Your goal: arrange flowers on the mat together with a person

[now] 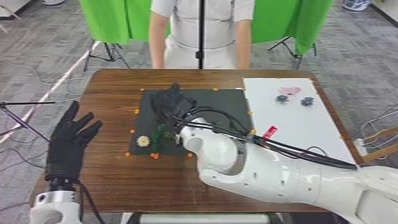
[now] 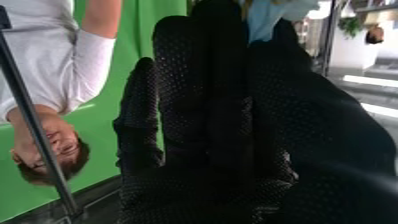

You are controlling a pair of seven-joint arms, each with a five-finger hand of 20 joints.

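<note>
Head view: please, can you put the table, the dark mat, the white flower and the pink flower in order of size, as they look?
1. Table
2. Dark mat
Unsure: white flower and pink flower, both small, look too alike to rank.

White flower (image 1: 143,141), green leaves (image 1: 156,138) on dark mat (image 1: 233,106), pink flower (image 1: 290,91), two bluish flowers (image 1: 306,101) on white sheet (image 1: 298,122)

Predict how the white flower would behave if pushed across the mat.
The white flower looks small against the left hand, so it is probably light. Lying low on the mat, it would likely slide rather than roll.
</note>
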